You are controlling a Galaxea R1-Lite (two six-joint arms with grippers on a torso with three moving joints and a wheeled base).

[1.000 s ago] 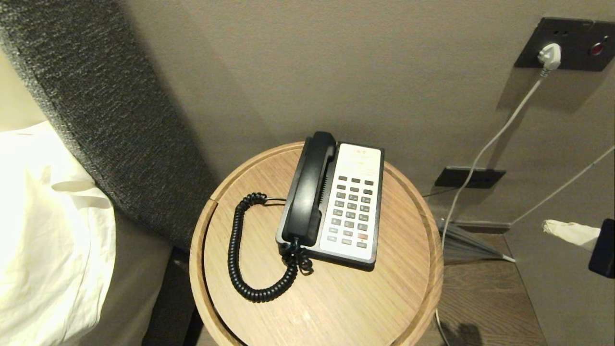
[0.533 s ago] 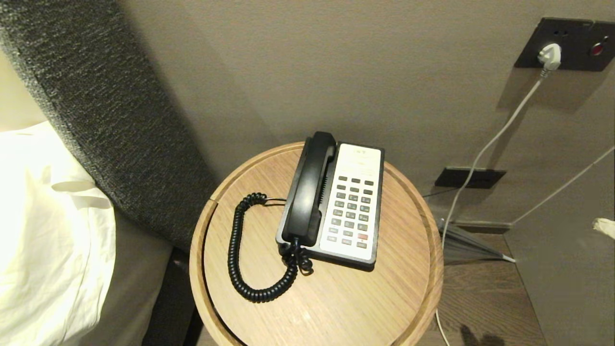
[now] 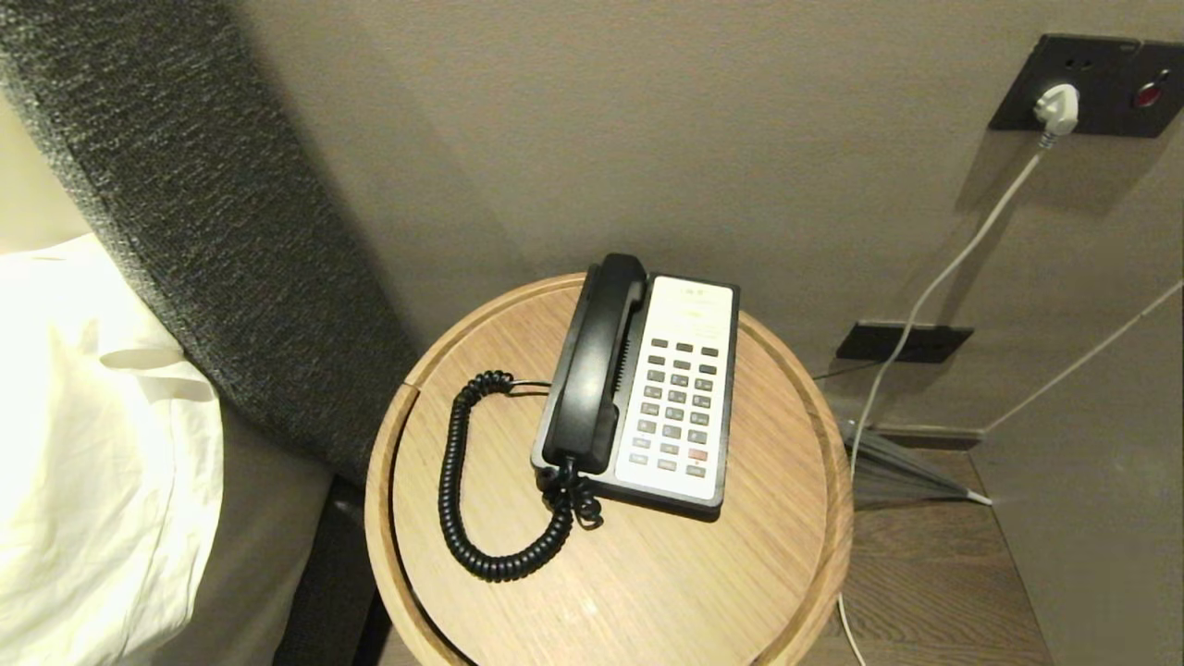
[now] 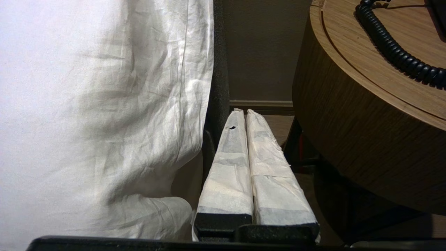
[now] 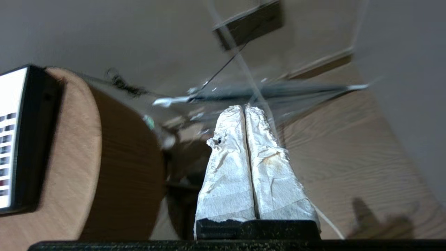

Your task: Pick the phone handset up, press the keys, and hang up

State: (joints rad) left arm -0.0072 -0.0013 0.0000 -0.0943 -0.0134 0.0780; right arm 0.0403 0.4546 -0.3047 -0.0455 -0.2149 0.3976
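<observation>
Our right gripper [image 5: 245, 111], its two fingers wrapped in crumpled white tape, was pressed fully together with nothing between them. It hung low beside the round light-wood side table [image 5: 69, 153], out over the wood-grain floor [image 5: 348, 150], and did not show from the head. Near its tips we saw a thin white cable [image 5: 240, 66] crossing the floor towards the beige wall [image 5: 104, 31]. The edge of the black-and-white phone base [image 5: 21, 139] with its grey keys stood up on the table's rim on that side.

Our left gripper [image 4: 244, 113], taped the same way, was likewise closed flat and empty. It sat low in the gap between the rumpled white bed sheet [image 4: 104, 104] and the curved wooden wall of the table, pointing at the dark skirting behind.

From above, the long glossy black phone handset [image 3: 597, 361] lay seated in its cradle along the left side of the base, rounded ends front and back. Its black coiled cord [image 3: 467, 499] looped out over the tabletop to the left and curled back to the handset's near end. A dark woven headboard [image 3: 185, 203] ran up at the left, and a white plug [image 3: 1057, 106] sat in a dark wall socket plate [image 3: 1110, 88] at upper right.
</observation>
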